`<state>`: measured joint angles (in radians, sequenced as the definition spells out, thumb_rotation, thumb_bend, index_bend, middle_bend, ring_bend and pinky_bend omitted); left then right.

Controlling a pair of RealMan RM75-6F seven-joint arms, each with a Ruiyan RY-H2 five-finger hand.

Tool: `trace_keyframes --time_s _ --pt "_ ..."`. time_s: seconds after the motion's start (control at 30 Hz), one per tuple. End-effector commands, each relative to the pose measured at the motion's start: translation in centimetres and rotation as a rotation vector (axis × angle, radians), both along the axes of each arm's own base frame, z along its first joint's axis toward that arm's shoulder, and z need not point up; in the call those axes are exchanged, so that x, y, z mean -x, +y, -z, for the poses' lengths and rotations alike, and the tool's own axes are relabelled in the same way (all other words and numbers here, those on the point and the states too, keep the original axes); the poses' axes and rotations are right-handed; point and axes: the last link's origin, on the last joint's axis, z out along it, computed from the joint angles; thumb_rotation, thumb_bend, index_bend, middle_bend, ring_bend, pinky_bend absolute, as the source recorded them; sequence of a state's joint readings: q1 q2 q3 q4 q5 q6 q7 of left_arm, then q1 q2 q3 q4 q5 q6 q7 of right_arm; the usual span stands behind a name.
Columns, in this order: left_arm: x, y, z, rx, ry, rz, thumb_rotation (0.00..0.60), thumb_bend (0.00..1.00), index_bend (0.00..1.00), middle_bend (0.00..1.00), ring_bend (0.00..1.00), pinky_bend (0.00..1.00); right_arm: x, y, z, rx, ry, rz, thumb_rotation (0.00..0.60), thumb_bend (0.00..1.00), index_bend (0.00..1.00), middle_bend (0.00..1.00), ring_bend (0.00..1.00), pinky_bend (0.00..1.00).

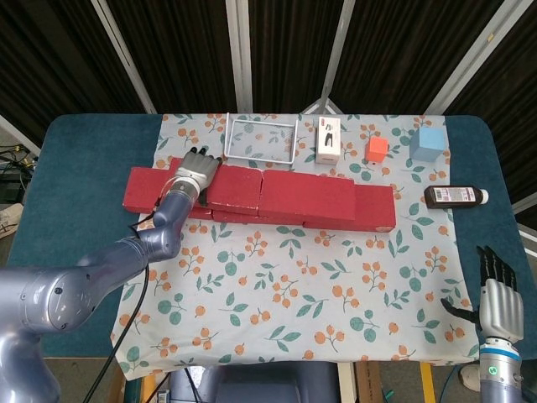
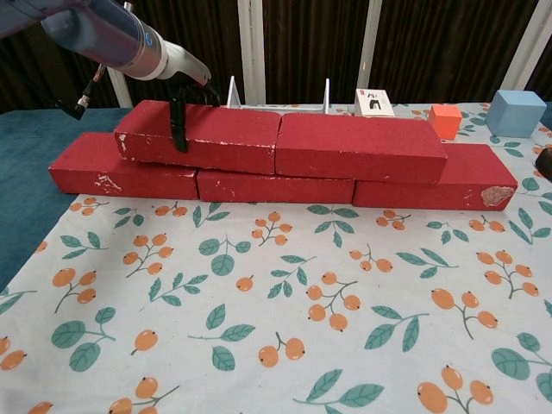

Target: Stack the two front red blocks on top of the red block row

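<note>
Stage: both front bricks already up on the row; judged near done, with release or a final nudge remaining.
Bottom row (image 2: 276,185): three red bricks end to end across the cloth, long axis left to right.
Upper left brick (image 2: 203,135): lying on the left and middle bricks of the row, long axis parallel to them.
Upper right brick (image 2: 358,146): lying on the row, left end touching the upper left brick, seam closed in the chest view.
Left robot hand (image 1: 195,172): laid over the left part of the upper left brick, one dark finger hooked down its front face, others reaching over the top toward the back; holding that brick.
Right robot hand (image 1: 497,300): low at the near right corner of the desk (image 1: 75,151), fingers spread, nothing in it, well apart from the bricks.
Key relation: upper left brick directly under the left robot hand, its length running off to the hand's right; left arm plainly nearer, right arm far off.
Next move, as judged: fingers to lift straight off without dragging the brick sideways.
Risk, as judged: hooked front finger could pull the brick forward off the row.
Hidden: rear fingers behind the brick in the chest view; back edges of the upper bricks; right robot hand absent from the chest view, wrist cut by the frame edge in the head view.
</note>
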<state>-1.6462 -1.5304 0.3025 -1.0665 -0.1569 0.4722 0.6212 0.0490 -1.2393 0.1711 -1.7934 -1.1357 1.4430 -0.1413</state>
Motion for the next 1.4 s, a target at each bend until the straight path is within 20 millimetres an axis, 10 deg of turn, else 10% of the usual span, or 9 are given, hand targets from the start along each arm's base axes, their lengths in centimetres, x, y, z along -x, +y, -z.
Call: trace_keyframes --time_s 0.03,1.4 --pt "-0.1 -0.1 -0.1 -0.003 0.006 -0.002 0.6 0.01 0.36 0.36 0.0 0.0 0.0 0.0 0.0 0.0 -0.001 0.0 0.6 0.05 0.0 0.0 0.0 0.0" --pt "0.0 -0.4 0.9 -0.012 0.004 -0.039 0.6 0.01 0.36 0.37 0.0 0.0 0.0 -0.1 0.1 -0.008 -0.003 0.004 0.6 0.05 0.0 0.0 0.0 0.0"
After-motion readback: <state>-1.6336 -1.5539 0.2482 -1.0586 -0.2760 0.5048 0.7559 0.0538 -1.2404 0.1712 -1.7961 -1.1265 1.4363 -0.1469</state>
